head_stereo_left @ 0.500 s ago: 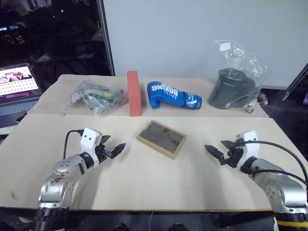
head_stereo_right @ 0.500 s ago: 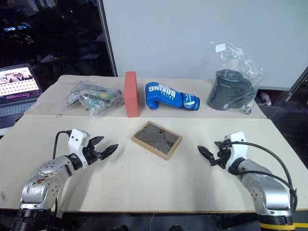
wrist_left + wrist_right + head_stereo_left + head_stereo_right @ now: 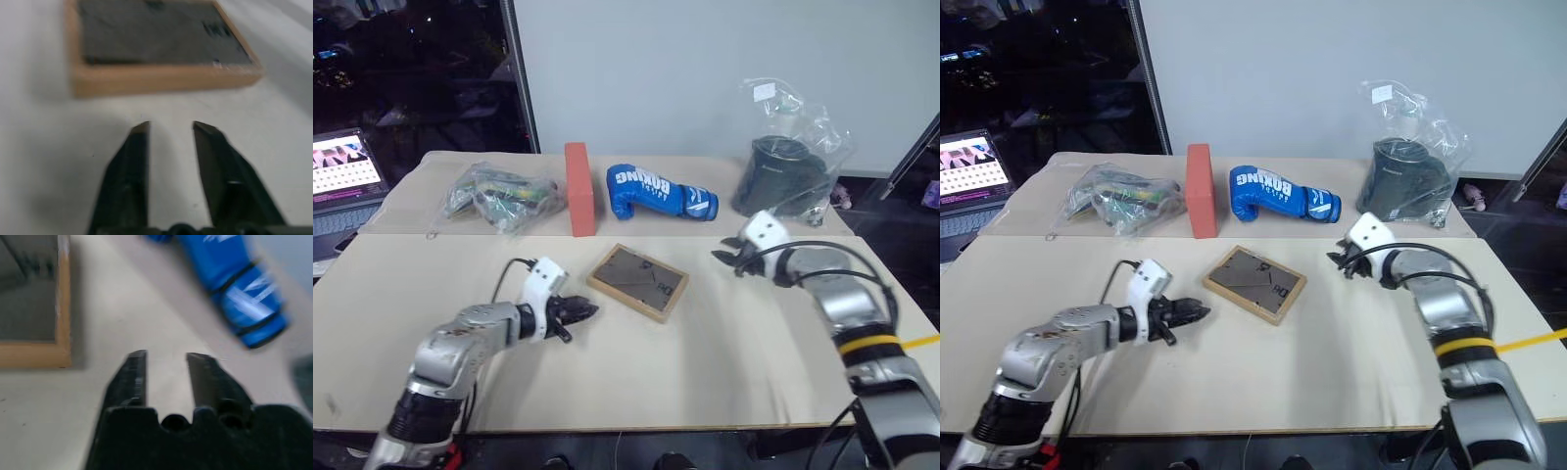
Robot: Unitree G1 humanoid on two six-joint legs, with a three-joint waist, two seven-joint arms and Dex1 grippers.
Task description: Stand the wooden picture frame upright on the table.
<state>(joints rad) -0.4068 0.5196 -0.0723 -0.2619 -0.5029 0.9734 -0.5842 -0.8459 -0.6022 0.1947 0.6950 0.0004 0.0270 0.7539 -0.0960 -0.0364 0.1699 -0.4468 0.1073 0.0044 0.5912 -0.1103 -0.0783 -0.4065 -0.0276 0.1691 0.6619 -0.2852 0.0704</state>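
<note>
Both arms have closed in on the picture frame [image 3: 638, 282], lying backboard-up mid-bench [image 3: 724, 372]: left gripper [image 3: 586, 312] just beside its near corner, right gripper [image 3: 722, 258] near its far side, jaws narrow and empty, so a grasp looks imminent.

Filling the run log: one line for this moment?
wooden picture frame: flat, face down, untouched | left gripper: near frame | right gripper: beside frame | both empty

1. Two head cameras look forward and down over the table [image 3: 724, 352], sharing one scene.
2. Each wrist camera looks closely along its fingers; both show the wooden picture frame [image 3: 161, 46].
</note>
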